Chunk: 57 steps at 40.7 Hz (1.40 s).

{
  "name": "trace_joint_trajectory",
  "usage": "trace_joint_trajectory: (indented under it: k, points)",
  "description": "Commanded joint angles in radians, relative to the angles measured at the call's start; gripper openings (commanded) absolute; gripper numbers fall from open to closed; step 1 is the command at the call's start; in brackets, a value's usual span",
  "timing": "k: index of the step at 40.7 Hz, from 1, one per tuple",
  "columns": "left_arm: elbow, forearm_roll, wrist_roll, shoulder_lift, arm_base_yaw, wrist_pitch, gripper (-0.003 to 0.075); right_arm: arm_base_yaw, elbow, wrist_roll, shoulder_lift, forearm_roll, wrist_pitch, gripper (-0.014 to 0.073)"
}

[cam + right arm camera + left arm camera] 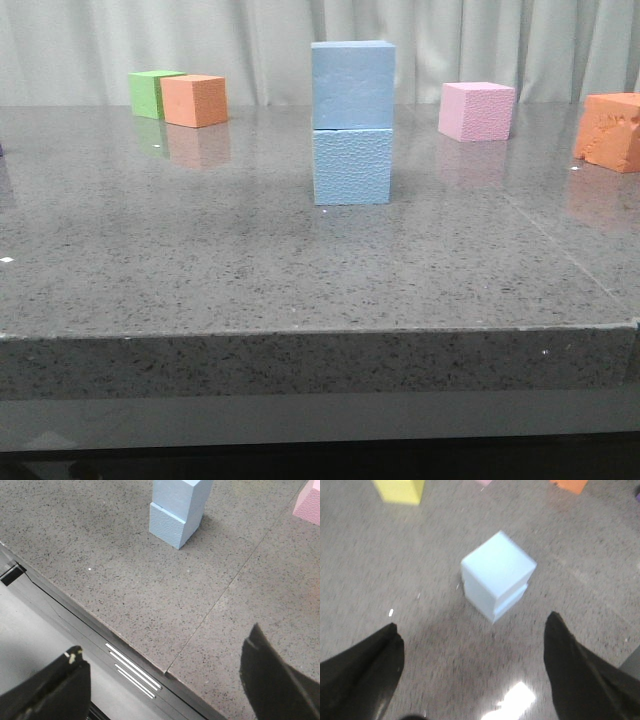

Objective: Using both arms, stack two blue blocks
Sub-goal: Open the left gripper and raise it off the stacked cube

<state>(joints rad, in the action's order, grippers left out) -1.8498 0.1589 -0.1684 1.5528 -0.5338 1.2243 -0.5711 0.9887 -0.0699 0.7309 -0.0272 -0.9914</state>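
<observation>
Two light-blue blocks stand as one stack at the middle of the table: the upper block (352, 85) rests on the lower block (351, 166), slightly offset. The left wrist view shows the same stack (497, 575) from above, ahead of my left gripper (472, 630), which is open and empty with the stack well clear of its fingers. The stack (177, 507) also appears far off in the right wrist view. My right gripper (162, 650) is open and empty over the table's front edge. Neither arm shows in the front view.
A green cube (152, 93) and an orange cube (195, 100) sit at the back left. A pink cube (477, 110) is at the back right and an orange block (610, 130) at the far right. A yellow cube (400, 490) lies beyond the stack.
</observation>
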Motion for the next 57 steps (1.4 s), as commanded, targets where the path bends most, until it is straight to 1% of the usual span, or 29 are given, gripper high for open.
trace_joint_trajectory:
  k: [1, 17, 20, 28, 31, 35, 38, 47, 49, 51, 52, 54, 57]
  points:
    - [0.062, 0.011, 0.034, -0.105, 0.003, -0.024, 0.0564, 0.004, 0.025, -0.006, -0.005, 0.003, 0.06, 0.0615]
    - [0.603, 0.008, 0.055, -0.483, 0.007, -0.143, 0.0564, 0.004, 0.025, -0.006, -0.005, -0.001, 0.065, 0.0615]
    - [0.705, 0.008, 0.055, -0.578, 0.007, -0.183, 0.0564, 0.004, 0.025, -0.006, -0.005, -0.001, 0.068, 0.0615]
    - [0.911, 0.008, 0.055, -0.801, 0.007, -0.312, 0.0564, 0.004, 0.025, -0.005, -0.005, -0.001, 0.07, 0.0615]
    - [0.967, 0.008, 0.055, -0.871, 0.007, -0.364, 0.0564, 0.004, 0.025, 0.03, -0.005, 0.012, 0.073, 0.0615]
    - [1.018, 0.008, 0.055, -0.943, 0.007, -0.415, 0.0564, 0.004, 0.025, 0.165, -0.005, 0.099, 0.054, 0.0615]
    - [1.041, 0.008, 0.055, -0.974, 0.007, -0.439, 0.0564, 0.004, 0.025, 0.23, -0.005, 0.131, 0.04, 0.0615]
    - [1.043, 0.008, 0.055, -0.982, 0.007, -0.457, 0.0562, 0.004, 0.025, 0.235, -0.005, 0.121, 0.036, 0.061]
    - [1.043, 0.008, 0.055, -0.982, 0.007, -0.458, 0.054, 0.004, 0.025, 0.234, -0.005, 0.121, 0.035, 0.0583]
    - [1.043, 0.008, 0.055, -0.982, 0.007, -0.46, 0.0485, 0.004, 0.025, 0.225, -0.005, 0.121, 0.035, 0.0515]
    - [1.043, 0.008, 0.055, -0.982, 0.007, -0.46, 0.0443, 0.004, 0.025, 0.219, -0.005, 0.121, 0.035, 0.0475]
    - [1.043, 0.008, 0.055, -0.982, 0.007, -0.462, 0.036, 0.004, 0.025, 0.214, -0.005, 0.121, 0.034, 0.0349]
    - [1.043, 0.008, 0.055, -0.982, 0.007, -0.464, 0.0225, 0.004, 0.025, 0.214, -0.005, 0.12, 0.033, 0.0188]
